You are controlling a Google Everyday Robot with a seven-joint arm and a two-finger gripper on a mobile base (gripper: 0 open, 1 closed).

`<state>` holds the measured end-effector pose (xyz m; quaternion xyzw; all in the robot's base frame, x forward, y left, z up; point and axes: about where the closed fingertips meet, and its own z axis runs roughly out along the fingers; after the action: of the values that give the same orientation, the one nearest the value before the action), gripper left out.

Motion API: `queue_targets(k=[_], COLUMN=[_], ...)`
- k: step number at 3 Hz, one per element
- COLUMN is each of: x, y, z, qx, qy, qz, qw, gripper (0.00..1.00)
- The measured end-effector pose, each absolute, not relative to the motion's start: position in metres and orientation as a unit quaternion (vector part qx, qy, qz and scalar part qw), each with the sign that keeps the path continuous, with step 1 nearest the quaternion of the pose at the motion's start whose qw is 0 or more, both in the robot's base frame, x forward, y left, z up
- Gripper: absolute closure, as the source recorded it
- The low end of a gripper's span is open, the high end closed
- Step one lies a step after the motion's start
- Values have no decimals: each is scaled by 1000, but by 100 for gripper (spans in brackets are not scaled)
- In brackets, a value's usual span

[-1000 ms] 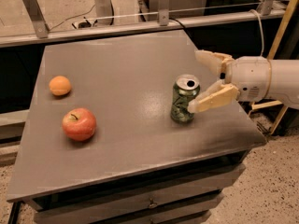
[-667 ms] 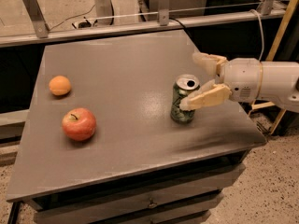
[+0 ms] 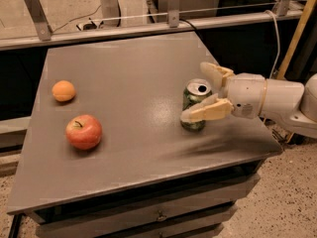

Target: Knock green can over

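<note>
gripper (image 3: 194, 91) at the table's (image 3: 124, 73) right side, jaws wide open around the green can (image 3: 190, 100), front one touching it, crept further left, can stayed upright

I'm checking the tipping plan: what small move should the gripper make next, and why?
Probably close the gripper on the can: its open fingers straddle the green can, which stands upright, so gripping it should let the arm tip it.

A red apple (image 3: 83, 132) sits at 8 o'clock on the grey counter (image 3: 124, 73), with a small orange (image 3: 64, 90) near it at 10 o'clock. Both are well apart from the tool (image 3: 194, 92) at 3 o'clock. Below the top are drawers (image 3: 148, 214).
</note>
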<state>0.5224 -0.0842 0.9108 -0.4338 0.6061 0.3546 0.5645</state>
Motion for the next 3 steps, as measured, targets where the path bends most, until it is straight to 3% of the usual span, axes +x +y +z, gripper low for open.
queue_targets(k=[1, 2, 3], x=[526, 528, 525], y=[-82, -78, -77], z=[905, 904, 919], qx=[-426, -429, -452], qy=[601, 591, 583], qz=[355, 358, 360], qw=[576, 581, 571], gripper=[16, 47, 70])
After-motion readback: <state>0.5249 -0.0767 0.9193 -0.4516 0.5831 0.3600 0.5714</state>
